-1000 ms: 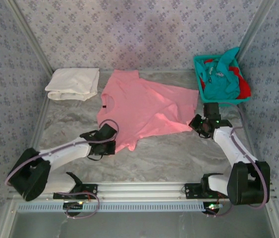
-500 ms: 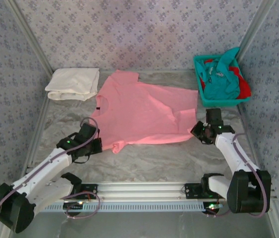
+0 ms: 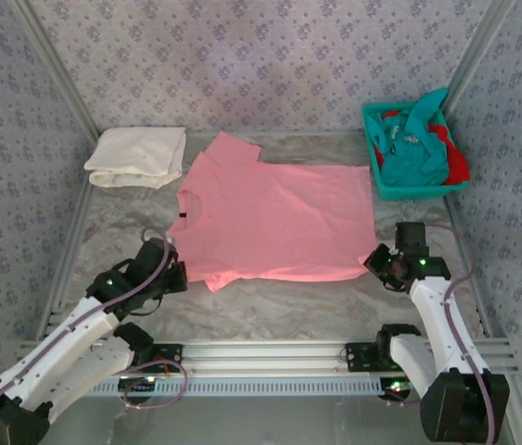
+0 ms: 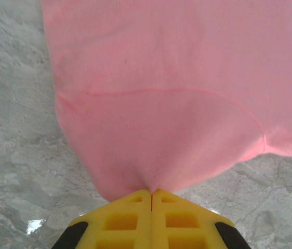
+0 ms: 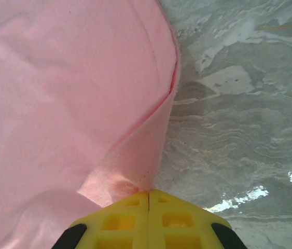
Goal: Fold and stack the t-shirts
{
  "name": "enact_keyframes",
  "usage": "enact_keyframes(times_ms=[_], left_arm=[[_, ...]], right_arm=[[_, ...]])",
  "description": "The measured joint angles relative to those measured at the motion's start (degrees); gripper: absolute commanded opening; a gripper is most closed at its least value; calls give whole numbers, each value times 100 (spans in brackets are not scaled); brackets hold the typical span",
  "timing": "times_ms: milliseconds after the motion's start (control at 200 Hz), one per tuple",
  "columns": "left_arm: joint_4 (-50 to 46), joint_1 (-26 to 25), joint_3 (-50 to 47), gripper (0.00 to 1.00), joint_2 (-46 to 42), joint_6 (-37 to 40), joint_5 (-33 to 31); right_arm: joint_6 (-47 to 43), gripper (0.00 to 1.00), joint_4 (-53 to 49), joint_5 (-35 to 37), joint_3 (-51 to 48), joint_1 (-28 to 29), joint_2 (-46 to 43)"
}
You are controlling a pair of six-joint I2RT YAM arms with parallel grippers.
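Pink t-shirt (image 3: pixel 279 222) clamped by closed left pincer (image 4: pixel 151 193) and right pincer (image 5: pixel 149 193).

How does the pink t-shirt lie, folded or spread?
Spread: the pink t-shirt lies flat across the table, its full outline showing, not bundled.

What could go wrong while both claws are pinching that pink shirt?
The left claw and right claw each grip only a thin pinch at the edge of the pink t-shirt, so a tug might pull it free. Its far sleeve lies flat, but a fold could trap a crease. Its far corner lies near the teal basket and might snag.
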Motion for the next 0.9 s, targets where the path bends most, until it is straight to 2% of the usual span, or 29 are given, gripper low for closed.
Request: enact_keyframes(times_ms=[235, 605, 899], left_arm=[[68, 267, 638, 0, 629, 400, -68], [455, 1248, 1762, 0, 2059, 1362, 649], [804, 1676, 2159, 0, 3200, 2022, 1032]], right_arm=[[0, 0, 92, -37, 404, -81, 201], [-282, 0, 831, -26, 1088, -238, 1353], [-407, 0, 1443, 26, 1438, -317, 2210]])
